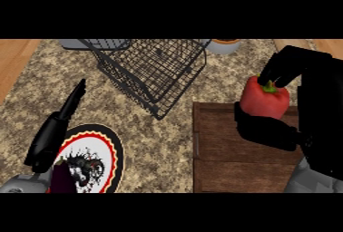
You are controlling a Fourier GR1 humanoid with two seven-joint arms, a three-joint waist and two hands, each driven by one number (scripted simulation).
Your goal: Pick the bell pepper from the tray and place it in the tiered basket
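One glossy red bell pepper (264,97) with a green stem is sitting in the right hand (268,131), fingers and thumb curling round it, at the wooden tray's (227,154) far edge. Leftward, apart from it, the black wire tiered basket (150,68) is standing. The left hand (50,136) is lying straight-fingered by a patterned plate (114,149).

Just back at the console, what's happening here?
The right robot hand is curled round the red bell pepper, holding it at the far edge of the wooden tray. The black wire tiered basket stands to its left, with no pepper in it yet. The left robot hand rests open by the patterned plate.
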